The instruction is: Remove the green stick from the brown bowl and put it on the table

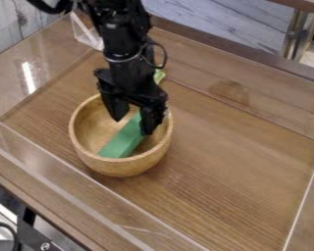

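"As you go left to right, what's on the left of the end effector from where you stand?"

"Down low on that side, some dark hardware that I can't make out properly, outside the low clear wall. Higher up, behind the end effector and a little to its left, there's a clear upright piece."

"And the brown bowl?"

"Right below the end effector, sitting on the counter, with the dark fingers reaching down over the hollow."

"Where's the green stick, then?"

"In the bowl, lying at a slant. Its near end pokes out toward us from under the end effector, and its far end runs up by the fingertips."

"Has it got hold of it?"

"No, it's open, the fingers standing well apart. Whether either one touches the stick, I can't tell from here."

"Anything further right?"

"Just behind the end effector and slightly right, a bit of green peeks past the arm. Past that, bare wood grain stretches off to the right, and in the far right corner, beyond the counter, stands something with metal legs."
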Robot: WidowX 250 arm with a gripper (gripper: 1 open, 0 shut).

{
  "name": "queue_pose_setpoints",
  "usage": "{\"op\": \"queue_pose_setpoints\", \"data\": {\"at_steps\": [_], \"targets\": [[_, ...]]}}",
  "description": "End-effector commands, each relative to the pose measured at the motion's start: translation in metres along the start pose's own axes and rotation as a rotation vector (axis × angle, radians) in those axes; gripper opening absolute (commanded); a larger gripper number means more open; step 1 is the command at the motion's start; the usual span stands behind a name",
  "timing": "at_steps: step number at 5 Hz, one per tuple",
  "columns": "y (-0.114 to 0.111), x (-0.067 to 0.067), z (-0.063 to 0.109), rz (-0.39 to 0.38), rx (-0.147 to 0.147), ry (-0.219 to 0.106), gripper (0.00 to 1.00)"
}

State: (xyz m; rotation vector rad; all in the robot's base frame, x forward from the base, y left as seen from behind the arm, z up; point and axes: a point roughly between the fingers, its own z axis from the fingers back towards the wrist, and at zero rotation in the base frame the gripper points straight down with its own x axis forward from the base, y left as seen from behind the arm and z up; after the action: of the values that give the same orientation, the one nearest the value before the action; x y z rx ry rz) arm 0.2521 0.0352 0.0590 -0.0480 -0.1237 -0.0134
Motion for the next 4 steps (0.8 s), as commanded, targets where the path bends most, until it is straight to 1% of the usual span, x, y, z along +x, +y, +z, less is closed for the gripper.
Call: {"op": "queue_pose_setpoints", "data": {"at_steps": [1,3,4], "targets": [[0.009,0.004,0.015,-0.003,0.014,-0.056,1.0],[0.02,0.007,-0.016,-0.008,0.026,0.0,1.0],[0.01,0.0,-0.025,-0.058,0.027,0.029,1.0]]}}
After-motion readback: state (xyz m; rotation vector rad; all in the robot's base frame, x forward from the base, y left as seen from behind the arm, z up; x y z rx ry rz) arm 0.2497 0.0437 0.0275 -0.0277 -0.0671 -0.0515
